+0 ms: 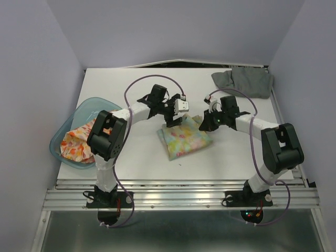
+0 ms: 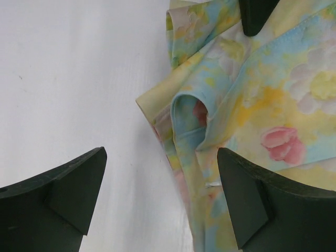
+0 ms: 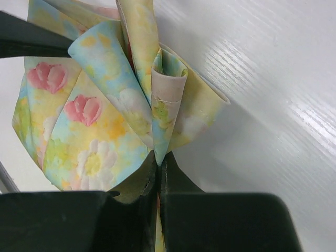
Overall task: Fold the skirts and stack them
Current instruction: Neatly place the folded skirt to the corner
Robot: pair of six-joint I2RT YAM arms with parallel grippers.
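- Blue translucent plastic basin (image 1: 56, 140) is sitting at the left edge of the white table (image 1: 139, 155). The white skirt with orange-red flowers (image 1: 77, 144) is lying crumpled inside it, which I am judging to mean it is unfolded and waiting its turn.
- The left gripper (image 2: 161, 155) is hovering with its jaws spread wide and nothing between them, one finger over bare table and the other over the cloth's edge.
- The pale yellow-blue pastel floral skirt (image 1: 184, 137) is lying mid-table as a rough folded rectangle, with its far edge bunching into loose loops.
- The right gripper (image 3: 159, 157) is pinching that gathered edge tight. I am guessing this is to carry the fold over.
- The plain dark grey skirt (image 1: 247, 81) is lying rumpled at the far right corner, well apart.
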